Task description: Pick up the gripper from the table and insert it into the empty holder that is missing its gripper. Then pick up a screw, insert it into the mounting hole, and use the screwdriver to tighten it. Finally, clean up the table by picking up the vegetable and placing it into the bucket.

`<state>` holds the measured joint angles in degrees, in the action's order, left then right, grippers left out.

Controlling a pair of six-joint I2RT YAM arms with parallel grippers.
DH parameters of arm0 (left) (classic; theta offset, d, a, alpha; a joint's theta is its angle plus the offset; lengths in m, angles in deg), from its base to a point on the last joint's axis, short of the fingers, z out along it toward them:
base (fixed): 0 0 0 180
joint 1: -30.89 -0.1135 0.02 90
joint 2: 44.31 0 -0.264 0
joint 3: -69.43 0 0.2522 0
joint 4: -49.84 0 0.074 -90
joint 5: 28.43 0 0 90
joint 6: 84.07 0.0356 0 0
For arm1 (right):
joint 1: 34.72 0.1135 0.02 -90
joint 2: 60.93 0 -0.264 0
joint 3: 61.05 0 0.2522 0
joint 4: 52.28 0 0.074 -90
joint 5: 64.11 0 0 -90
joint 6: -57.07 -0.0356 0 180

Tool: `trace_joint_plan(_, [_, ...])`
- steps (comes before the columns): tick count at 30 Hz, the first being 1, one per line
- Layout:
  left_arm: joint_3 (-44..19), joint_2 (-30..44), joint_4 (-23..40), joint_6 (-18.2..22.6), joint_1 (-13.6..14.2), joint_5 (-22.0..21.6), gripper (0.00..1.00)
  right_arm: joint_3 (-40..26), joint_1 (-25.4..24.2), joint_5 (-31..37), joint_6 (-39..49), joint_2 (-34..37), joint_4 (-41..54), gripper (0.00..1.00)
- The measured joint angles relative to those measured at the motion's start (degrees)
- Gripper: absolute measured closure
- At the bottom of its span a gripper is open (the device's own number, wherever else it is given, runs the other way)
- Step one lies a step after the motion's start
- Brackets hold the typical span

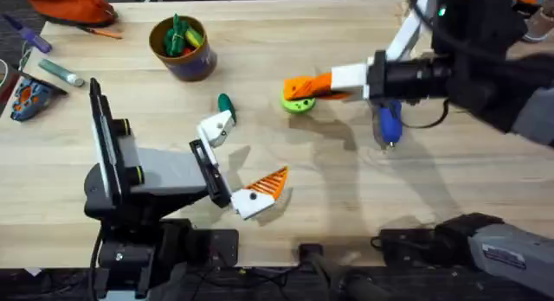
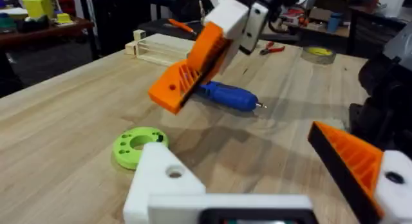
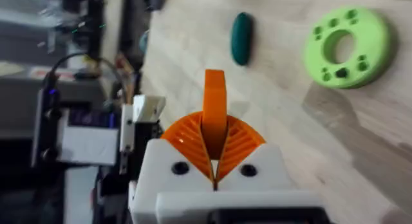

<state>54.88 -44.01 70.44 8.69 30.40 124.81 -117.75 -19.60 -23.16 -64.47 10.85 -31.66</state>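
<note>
My right gripper [image 3: 214,161], clamped on the orange gripper [image 3: 214,111], points its long axis toward the bare white holder [image 1: 215,128] on my open left gripper [image 1: 235,164].

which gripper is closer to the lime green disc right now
Right. The right gripper hangs just above the lime-green disc, shut on the gripper. The left gripper sits open, farther off toward the arms' bases.
</note>
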Motion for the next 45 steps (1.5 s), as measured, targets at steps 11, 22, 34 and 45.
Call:
trace_joint_plan(11, [0.0,0.02,0.0,0.0,0.0,0.0,0.015,9.27,-0.42,-20.06,-4.96,1.22,-29.51,0.992])
trace_joint_plan(22, [0.0,0.02,0.0,0.0,0.0,0.0,0.015,16.65,-0.42,-24.74,-21.88,10.79,-57.29,0.992])
trace_joint_plan(34, [0.0,0.0,0.0,0.0,0.0,0.0,0.016,16.92,-0.42,-30.97,-30.12,18.67,-68.91,0.992])
trace_joint_plan(45, [0.0,0.01,0.0,0.0,0.0,0.0,0.015,16.9,-0.42,-33.19,-35.47,18.72,-63.36,0.992])
